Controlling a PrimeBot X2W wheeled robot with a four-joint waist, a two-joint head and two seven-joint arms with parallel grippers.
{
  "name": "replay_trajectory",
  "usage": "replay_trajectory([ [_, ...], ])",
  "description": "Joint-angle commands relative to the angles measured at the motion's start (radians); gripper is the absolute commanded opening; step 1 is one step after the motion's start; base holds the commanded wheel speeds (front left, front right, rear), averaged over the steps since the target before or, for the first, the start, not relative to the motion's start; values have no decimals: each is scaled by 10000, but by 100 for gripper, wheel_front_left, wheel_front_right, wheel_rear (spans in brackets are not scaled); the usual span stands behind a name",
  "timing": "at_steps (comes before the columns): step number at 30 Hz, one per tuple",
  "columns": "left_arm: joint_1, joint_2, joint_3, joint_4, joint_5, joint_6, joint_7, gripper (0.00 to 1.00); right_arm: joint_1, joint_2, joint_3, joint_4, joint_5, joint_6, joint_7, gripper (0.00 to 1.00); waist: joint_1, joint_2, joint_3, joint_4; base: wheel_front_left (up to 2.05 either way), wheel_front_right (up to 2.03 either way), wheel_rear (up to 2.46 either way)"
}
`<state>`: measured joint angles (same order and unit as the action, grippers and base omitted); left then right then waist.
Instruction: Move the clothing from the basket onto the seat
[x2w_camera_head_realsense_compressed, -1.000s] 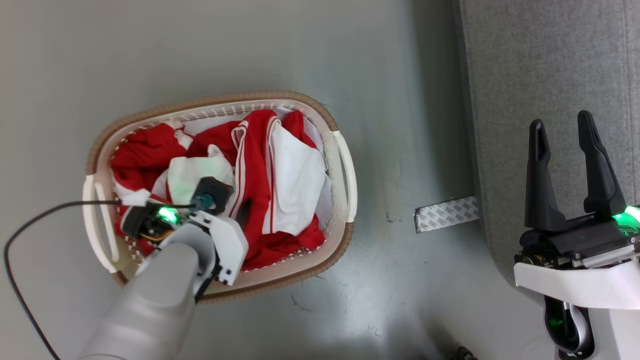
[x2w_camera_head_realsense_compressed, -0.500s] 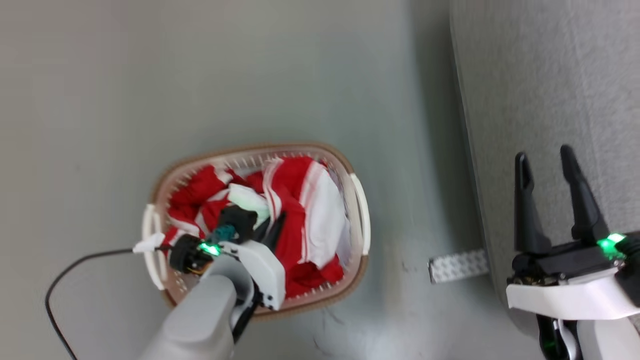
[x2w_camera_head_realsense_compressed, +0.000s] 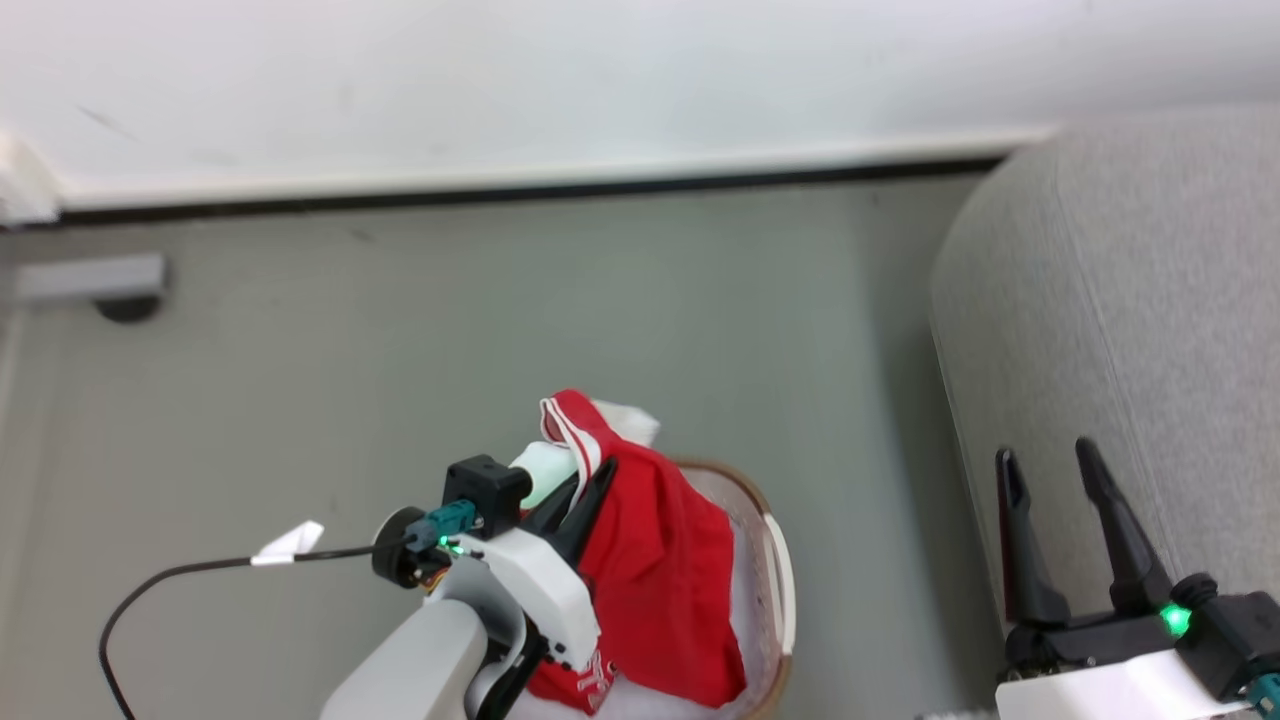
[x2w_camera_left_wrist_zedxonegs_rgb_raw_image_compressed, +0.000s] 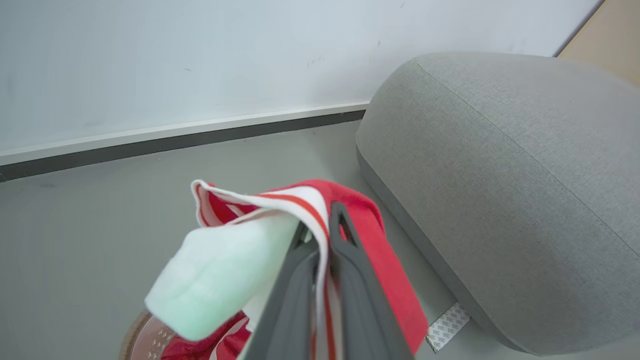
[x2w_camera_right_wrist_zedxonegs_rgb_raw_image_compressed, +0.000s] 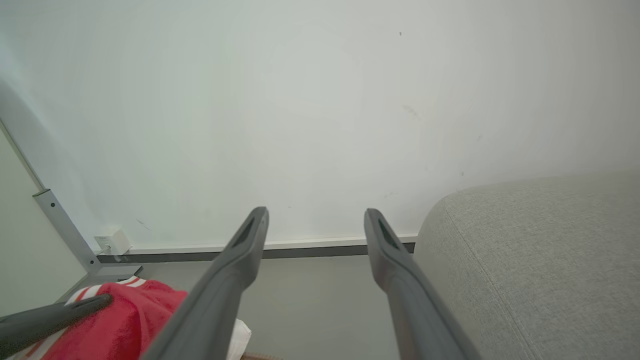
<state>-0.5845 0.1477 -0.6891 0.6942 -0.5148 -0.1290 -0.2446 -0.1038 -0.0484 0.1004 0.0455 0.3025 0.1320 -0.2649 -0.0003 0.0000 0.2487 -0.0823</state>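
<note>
Two grippers appear before us in the head view. At the far left we see a thin black cable (x2w_camera_head_realsense_compressed: 200, 567) curving over the grey floor (x2w_camera_head_realsense_compressed: 400, 330) toward our left arm. Next, the left gripper (x2w_camera_head_realsense_compressed: 590, 475) has its dark fingers pressed together on the clothing (x2w_camera_head_realsense_compressed: 665, 590), a red garment with white stripe trim. The left wrist view shows the striped edge pinched between the fingers and the cloth draping down both sides. The garment hangs from the grip over the basket (x2w_camera_head_realsense_compressed: 778, 570), whose tan rim and white handle show just beside it. A stretch of bare floor follows. At the right stands the seat (x2w_camera_head_realsense_compressed: 1130, 300), a rounded light grey sofa, well apart from the garment. Before it, at the lower right, our right gripper (x2w_camera_head_realsense_compressed: 1044, 455) holds nothing, its fingers spread apart.
</note>
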Motion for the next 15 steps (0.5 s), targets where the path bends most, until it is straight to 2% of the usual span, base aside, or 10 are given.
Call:
replay_trajectory([
  [1,172,82,30,-177,-83,-17,53,0,135,-37,22,57,64,-25,7,100,3,0,-774,479,0,0,0],
  [7,491,372,133,-1512,-325,307,538,0,551,-39,119,261,148,-25,7,100,3,0,-1485,521,0,0,0],
  [15,790,909,437,-3466,-482,999,1340,0,1020,-39,283,499,174,-25,6,100,3,0,-2307,374,0,0,0],
])
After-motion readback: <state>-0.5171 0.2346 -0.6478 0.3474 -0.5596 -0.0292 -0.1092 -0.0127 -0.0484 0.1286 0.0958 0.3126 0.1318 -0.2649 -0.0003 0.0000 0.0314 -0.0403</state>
